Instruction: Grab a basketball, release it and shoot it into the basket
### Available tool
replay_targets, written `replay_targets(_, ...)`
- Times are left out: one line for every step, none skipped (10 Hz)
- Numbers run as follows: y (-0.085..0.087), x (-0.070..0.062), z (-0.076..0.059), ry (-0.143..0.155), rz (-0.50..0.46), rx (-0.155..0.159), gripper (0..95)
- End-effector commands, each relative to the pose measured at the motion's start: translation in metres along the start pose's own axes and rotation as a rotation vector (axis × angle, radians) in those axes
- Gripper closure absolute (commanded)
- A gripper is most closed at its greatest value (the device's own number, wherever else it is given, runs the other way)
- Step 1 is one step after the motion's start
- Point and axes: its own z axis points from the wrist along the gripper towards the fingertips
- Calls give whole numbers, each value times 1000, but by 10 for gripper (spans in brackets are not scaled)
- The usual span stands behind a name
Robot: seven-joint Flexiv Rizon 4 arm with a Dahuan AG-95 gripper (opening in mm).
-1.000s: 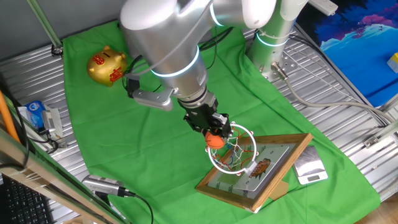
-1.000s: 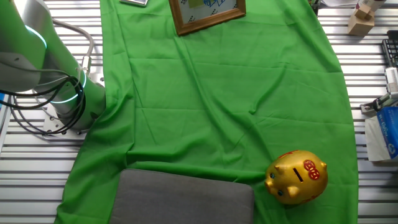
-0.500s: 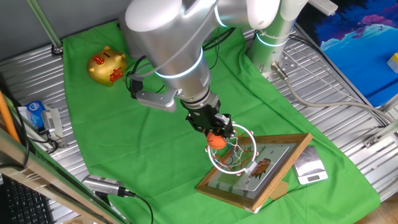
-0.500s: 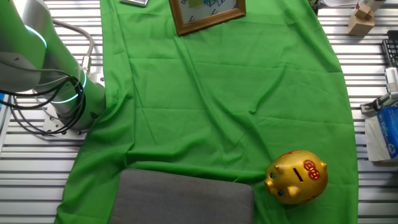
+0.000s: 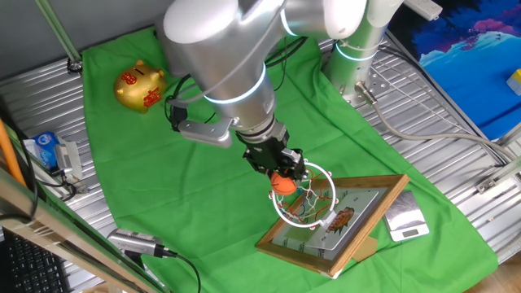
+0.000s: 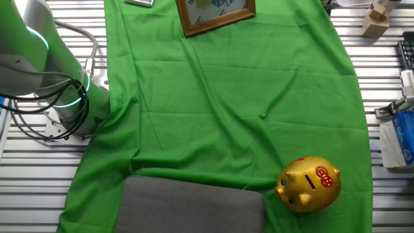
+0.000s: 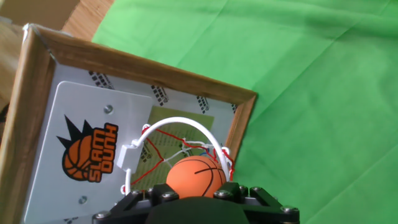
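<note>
Ribbed metal tabletop, mostly covered by a rumpled green cloth. Near that cloth's far left corner, a gold piggy bank; off its left edge, a small blue-and-white carton. Beyond its right side, a blue and purple painted sheet. On the cloth, near its right edge, a small silvery flat device, perhaps a scale. Against its near edge in the other fixed view, a grey pad. Even, soft lighting throughout.

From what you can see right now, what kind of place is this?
Probably a robotics lab test bench, not a home. A green cloth covers a slatted metal table, cables trail beside the arm's base, and the props are toys: a miniature hoop and a gold piggy bank.
</note>
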Motion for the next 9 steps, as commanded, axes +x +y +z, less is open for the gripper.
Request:
replay_targets(0,0,0,-9,-35,-15,950)
replay_targets(0,0,0,-9,-50,-20,950)
replay_targets(0,0,0,-4,-60,-22,950)
replay_targets(0,0,0,-3,-67,-24,950)
replay_targets(0,0,0,-30,-63,-55,950)
replay_targets(0,0,0,-36,-66,-60,950)
replay_targets(0,0,0,-39,-52,-59,950)
replay_targets(0,0,0,-39,-44,-58,950)
replay_targets(3,-1,-1,-37,-33,-56,950)
